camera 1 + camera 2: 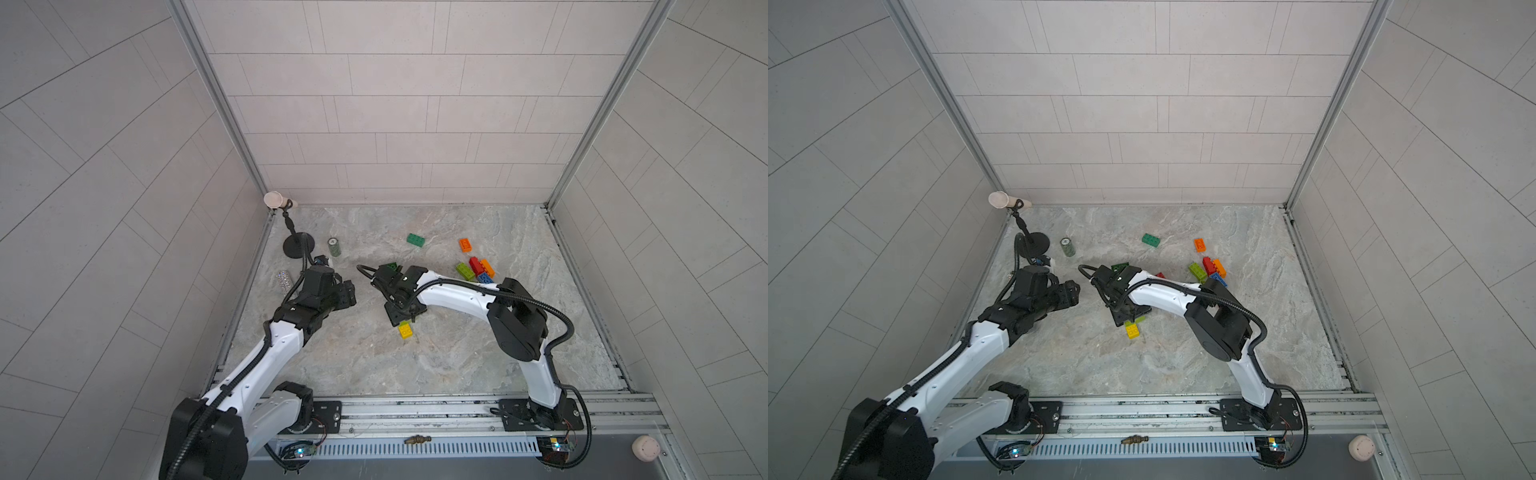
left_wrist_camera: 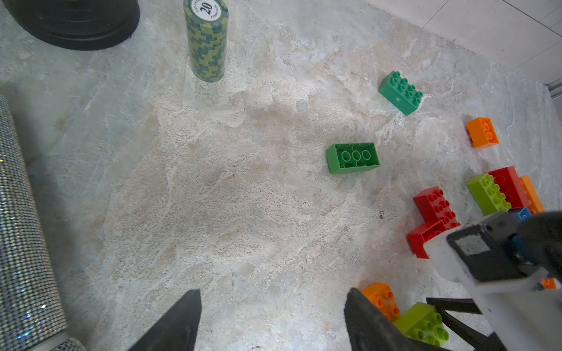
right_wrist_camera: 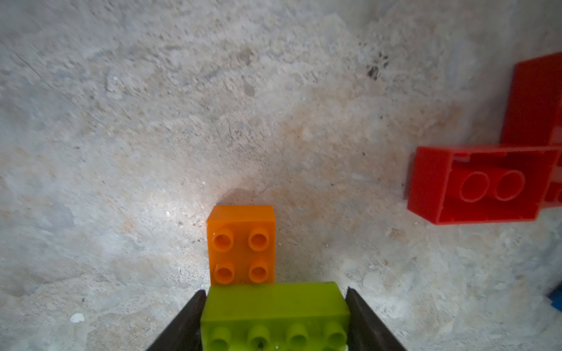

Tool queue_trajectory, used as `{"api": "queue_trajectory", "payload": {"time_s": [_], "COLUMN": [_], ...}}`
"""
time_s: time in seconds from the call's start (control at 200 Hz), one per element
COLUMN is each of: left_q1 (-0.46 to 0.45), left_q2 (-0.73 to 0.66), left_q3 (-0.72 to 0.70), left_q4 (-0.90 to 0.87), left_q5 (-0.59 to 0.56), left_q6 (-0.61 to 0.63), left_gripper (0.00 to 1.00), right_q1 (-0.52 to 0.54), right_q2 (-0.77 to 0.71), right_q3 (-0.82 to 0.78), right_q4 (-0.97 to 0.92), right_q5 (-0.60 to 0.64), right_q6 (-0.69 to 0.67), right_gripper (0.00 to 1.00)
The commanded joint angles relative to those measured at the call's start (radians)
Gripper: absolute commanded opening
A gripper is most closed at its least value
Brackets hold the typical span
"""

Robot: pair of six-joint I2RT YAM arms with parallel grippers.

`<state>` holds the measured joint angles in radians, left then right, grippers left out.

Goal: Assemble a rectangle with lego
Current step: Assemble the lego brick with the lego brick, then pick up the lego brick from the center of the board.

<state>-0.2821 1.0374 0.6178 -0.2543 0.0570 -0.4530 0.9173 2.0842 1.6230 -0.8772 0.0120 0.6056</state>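
Seen from the right wrist, my right gripper (image 3: pixel 273 296) is shut on a lime lego brick (image 3: pixel 273 316), one finger at each short end. The lime brick lies across the near end of an orange brick (image 3: pixel 241 243) on the floor. In a top view this gripper (image 1: pixel 402 319) points down at mid-floor beside a yellow brick (image 1: pixel 406 330). My left gripper (image 2: pixel 273 322) is open over bare floor and holds nothing; in a top view it (image 1: pixel 349 293) hovers left of the right wrist. Loose bricks lie beyond: two green (image 2: pixel 400 92) (image 2: pixel 352 158), orange (image 1: pixel 465 244), and joined red bricks (image 3: pixel 474 185).
A cluster of lime, red, orange and blue bricks (image 1: pixel 476 269) sits at the right rear. A green chip stack (image 1: pixel 334 247), a glittery tube (image 1: pixel 284 281) and a black stand base (image 1: pixel 298 246) crowd the left rear corner. Tiled walls enclose the marble floor (image 1: pixel 457 357).
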Motion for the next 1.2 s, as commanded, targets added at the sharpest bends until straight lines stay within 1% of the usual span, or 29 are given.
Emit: {"api": "queue_trajectory", "payload": {"time_s": [0.0, 0.165, 0.315, 0.46, 0.555, 0.645, 0.686, 0.736, 0.826, 0.901, 1.026, 1.196], "left_q1": [-0.005, -0.006, -0.005, -0.006, -0.005, -0.010, -0.033, -0.090, -0.220, -0.296, -0.337, -0.360], "left_q2": [0.005, -0.002, -0.010, -0.010, -0.021, -0.029, -0.023, -0.007, 0.041, 0.077, 0.122, 0.142], "left_q3": [0.022, 0.011, 0.012, 0.029, 0.047, 0.070, 0.077, 0.078, 0.075, 0.067, 0.061, 0.077], "left_q4": [0.017, 0.018, 0.012, 0.000, -0.021, -0.031, -0.025, 0.010, 0.092, 0.168, 0.272, 0.286], "left_q5": [0.000, -0.006, -0.010, -0.018, -0.043, -0.056, -0.060, -0.079, -0.127, -0.146, -0.092, -0.077], "left_q6": [0.002, 0.002, 0.006, 0.023, 0.048, 0.088, 0.105, 0.130, 0.163, 0.179, 0.193, 0.236], "left_gripper": [0.79, 0.79, 0.80, 0.80, 0.81, 0.81, 0.82, 0.83, 0.84, 0.86, 0.86, 0.87], "right_q1": [0.003, 0.003, 0.003, -0.007, -0.048, -0.133, -0.176, -0.224, -0.286, -0.321, -0.352, -0.356], "right_q2": [0.030, 0.024, 0.009, -0.026, -0.085, -0.135, -0.138, -0.130, -0.084, -0.016, 0.082, 0.168], "right_q3": [0.014, 0.043, 0.067, 0.096, 0.093, 0.055, 0.043, 0.039, 0.058, 0.116, 0.209, 0.301], "right_q4": [-0.120, -0.137, -0.150, -0.174, -0.179, -0.148, -0.134, -0.109, -0.075, -0.083, -0.088, -0.107], "right_q5": [0.013, 0.016, -0.006, -0.018, -0.005, 0.003, 0.004, 0.006, 0.006, 0.004, 0.008, -0.016], "right_q6": [-0.011, -0.032, -0.050, -0.069, -0.089, -0.131, -0.154, -0.184, -0.231, -0.264, -0.291, -0.312], "right_gripper": [0.53, 0.64, 0.78, 0.82, 0.81, 0.75, 0.72, 0.69, 0.67, 0.68, 0.70, 0.69]}}
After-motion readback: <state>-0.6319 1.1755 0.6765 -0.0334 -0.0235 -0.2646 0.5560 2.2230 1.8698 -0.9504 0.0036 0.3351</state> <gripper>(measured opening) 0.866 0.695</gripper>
